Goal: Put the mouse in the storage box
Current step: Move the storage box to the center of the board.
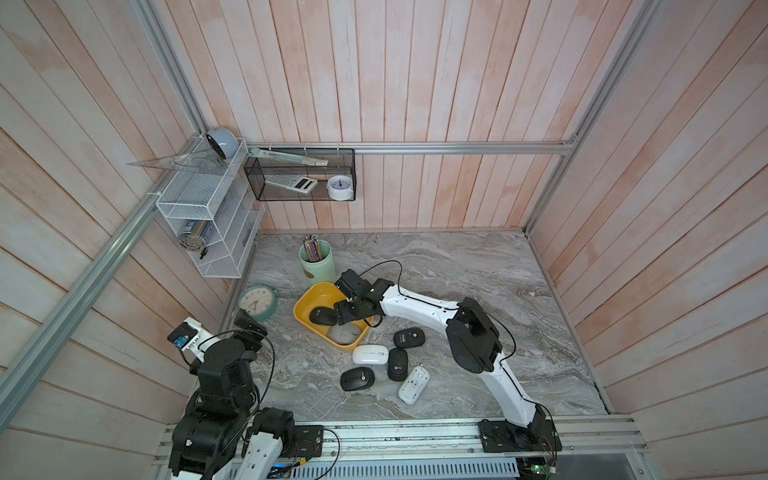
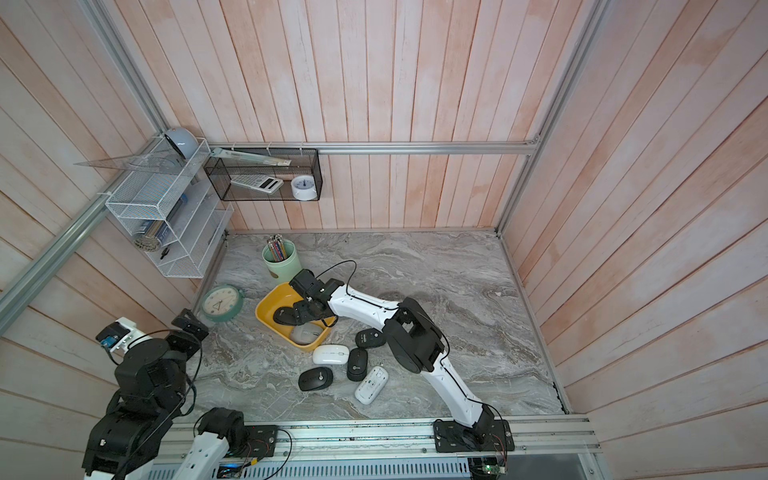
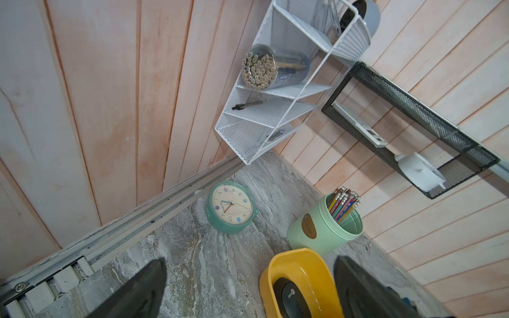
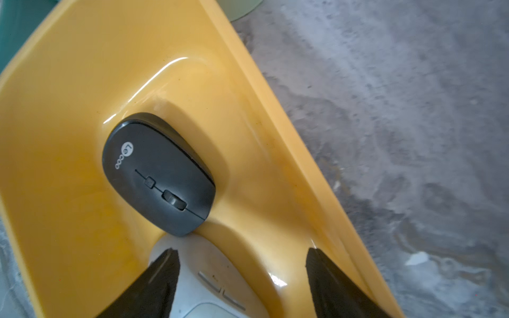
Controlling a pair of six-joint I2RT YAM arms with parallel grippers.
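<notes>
The mustard-yellow storage box (image 1: 314, 296) sits left of the table's middle. Two mice lie in it, a black mouse (image 1: 321, 317) and a grey-white mouse (image 1: 344, 335). My right gripper (image 1: 343, 313) hovers over the box, open, with nothing between its fingers. In the right wrist view the black mouse (image 4: 158, 173) lies free on the box floor (image 4: 82, 82), ahead of the right gripper (image 4: 242, 252). The grey-white mouse (image 4: 214, 280) lies below the jaws. My left gripper (image 1: 249, 326) stands open at the table's left edge, apart from the box (image 3: 297, 256).
Several more mice lie near the box: a black one (image 1: 409, 337), a white one (image 1: 370, 355), more black ones (image 1: 397, 364) (image 1: 357, 379), an upturned white one (image 1: 413, 384). A green clock (image 1: 257, 302) stands left of the box and a pencil cup (image 1: 318, 262) behind it.
</notes>
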